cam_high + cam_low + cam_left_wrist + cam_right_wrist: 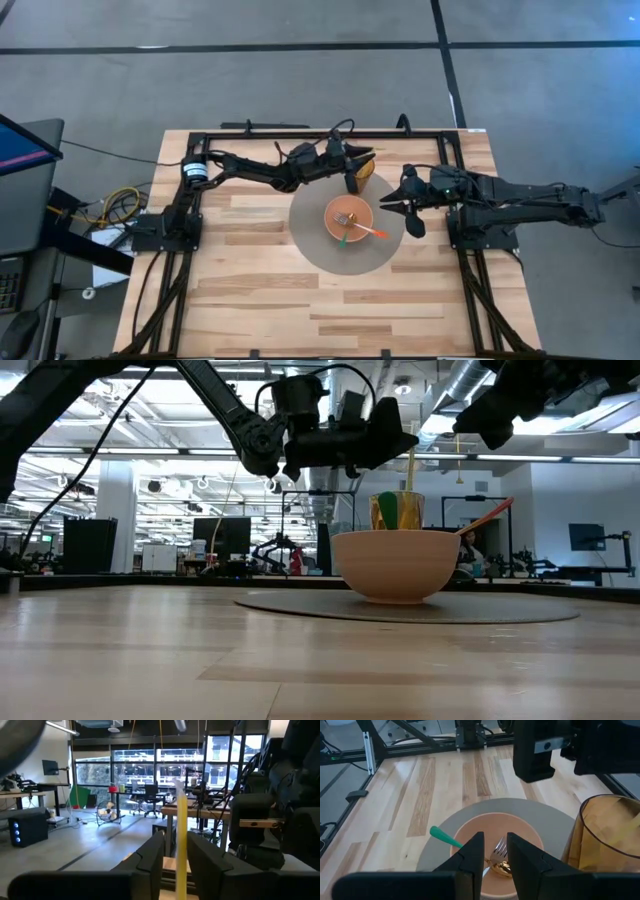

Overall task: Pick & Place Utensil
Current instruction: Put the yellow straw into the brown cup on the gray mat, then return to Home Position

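Observation:
An amber cup (366, 166) stands at the far edge of a round grey mat (320, 255); it also shows in the low view (398, 510). My left gripper (351, 178) is above the cup, shut on an upright yellow utensil (410, 472). An orange bowl (331, 214) rests on the mat and holds a green-handled utensil (445, 837) and an orange-handled metal fork (499, 851). My right gripper (496, 865) hovers just right of the bowl (402, 212), its fingers a little apart and empty. My left gripper pinches the yellow utensil's straight handle (181, 837) between its two fingers (152, 855). The fingers come about level from the table's left and lie across the handle. The utensil stands upright, its lower end down inside the cup (409, 495).
Black frame rails (300, 133) run along the table's far and side edges. Bare wooden table lies near and left of the mat (250, 290). A monitor (20, 150) stands off the table's left.

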Robot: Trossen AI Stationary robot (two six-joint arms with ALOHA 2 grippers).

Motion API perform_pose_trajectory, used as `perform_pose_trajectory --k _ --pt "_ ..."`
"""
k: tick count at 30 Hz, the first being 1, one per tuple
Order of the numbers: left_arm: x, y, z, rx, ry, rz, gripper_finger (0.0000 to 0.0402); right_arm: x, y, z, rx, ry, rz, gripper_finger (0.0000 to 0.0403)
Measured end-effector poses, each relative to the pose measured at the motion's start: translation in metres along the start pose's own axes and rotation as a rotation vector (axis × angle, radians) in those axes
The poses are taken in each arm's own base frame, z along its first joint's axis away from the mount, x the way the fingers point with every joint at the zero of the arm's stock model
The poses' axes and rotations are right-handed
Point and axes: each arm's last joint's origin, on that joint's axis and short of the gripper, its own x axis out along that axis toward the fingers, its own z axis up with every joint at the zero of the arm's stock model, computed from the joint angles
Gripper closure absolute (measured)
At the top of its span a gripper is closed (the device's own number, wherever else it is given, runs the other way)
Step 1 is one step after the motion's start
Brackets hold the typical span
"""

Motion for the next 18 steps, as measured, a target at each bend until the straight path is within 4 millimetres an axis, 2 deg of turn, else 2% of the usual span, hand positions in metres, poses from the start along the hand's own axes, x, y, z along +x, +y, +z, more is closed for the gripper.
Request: perform_pose_trajectory --k 5,8,14,18 --pt "-0.001 -0.003 0.014 -0.001 -0.021 -0.005 0.0300 0.000 0.000 0.000 0.000 0.000 0.001 0.0326" --pt "-0.002 -0.007 0.030 -0.003 -0.047 -0.015 0.0291 0.000 0.000 0.000 0.000 0.001 0.001 0.0326" --pt "-0.011 -0.017 0.081 -0.005 -0.061 -0.040 0.0284 0.000 0.000 0.000 0.000 0.000 0.000 0.0326" --pt "-0.026 -0.020 0.124 -0.004 -0.017 -0.052 0.0285 0.000 0.000 0.000 0.000 0.001 0.000 0.0326"
